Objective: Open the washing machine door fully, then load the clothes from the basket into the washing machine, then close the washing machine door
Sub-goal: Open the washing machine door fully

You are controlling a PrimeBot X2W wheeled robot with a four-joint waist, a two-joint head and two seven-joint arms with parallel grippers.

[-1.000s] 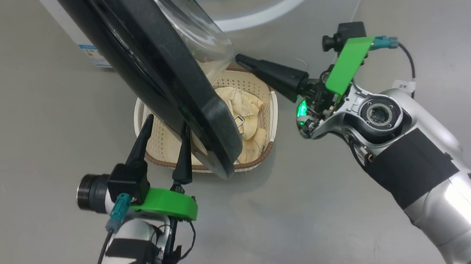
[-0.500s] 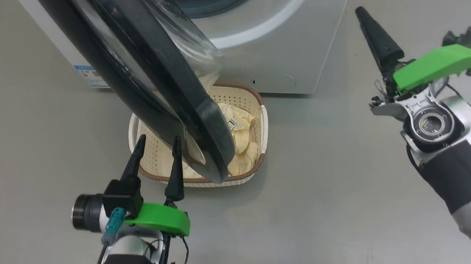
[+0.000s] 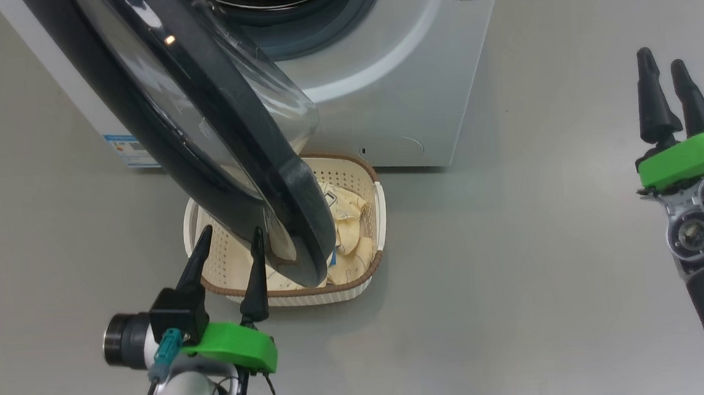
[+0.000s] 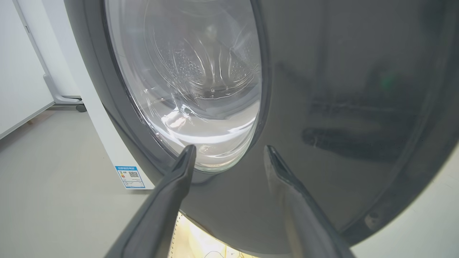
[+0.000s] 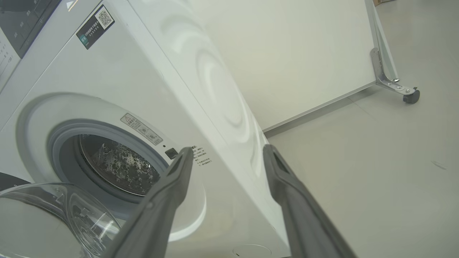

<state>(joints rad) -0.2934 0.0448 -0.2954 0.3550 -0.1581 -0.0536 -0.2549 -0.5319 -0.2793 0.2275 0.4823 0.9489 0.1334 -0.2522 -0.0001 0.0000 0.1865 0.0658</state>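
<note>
the washing machine door (image 3: 223,126) hangs partly swung out over the basket (image 3: 309,294), which sits on the floor against the washing machine (image 3: 381,78) front. i judge the door stiff, heavy and slick, so i'd push on its rim. the clothes (image 3: 347,222) lie at the basket's right end, soft and light, best pinched at a fold. my left gripper (image 3: 231,229) and right gripper (image 3: 661,58) both gape empty.
</note>
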